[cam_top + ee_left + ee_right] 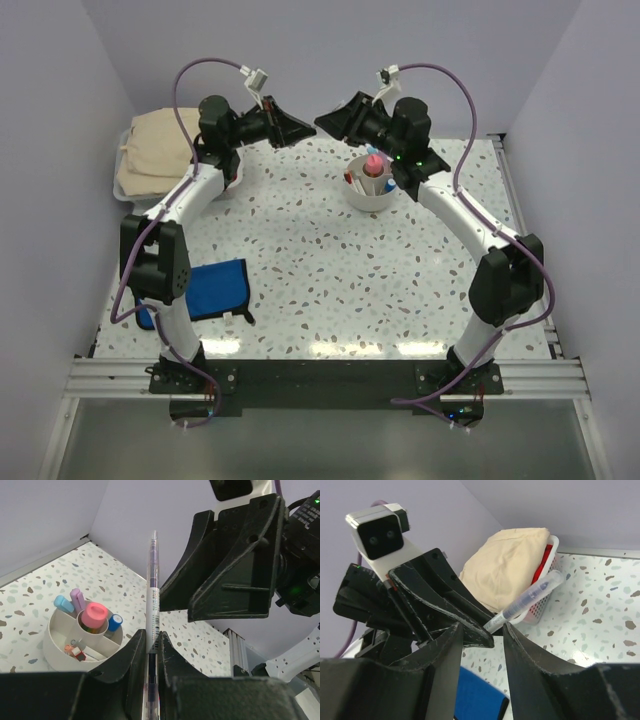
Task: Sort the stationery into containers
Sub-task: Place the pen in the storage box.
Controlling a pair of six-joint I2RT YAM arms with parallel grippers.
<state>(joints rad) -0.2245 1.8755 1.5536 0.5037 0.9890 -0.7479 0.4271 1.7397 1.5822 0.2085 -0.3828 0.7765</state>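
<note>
Left pincer [152, 655] clamped on one pen [152, 580]; right pincer [481, 635] agape (holding nothing); one cup [52, 645].

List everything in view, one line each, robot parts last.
slim clear-and-purple pen: one, upright in left gripper
round white divided cup: one, far side, right of centre
pink-capped marker: one, cup's centre well
blue-capped sticks: two, light and darker blue, cup's outer compartments
lilac-capped stick: one, beside light blue stick
folded beige cloth: one, in white mesh basket, far left
flat blue fabric pouch: one, near left
speckled table: one, white
left gripper: black, shut on the pen
right gripper: black, open, facing it
</note>
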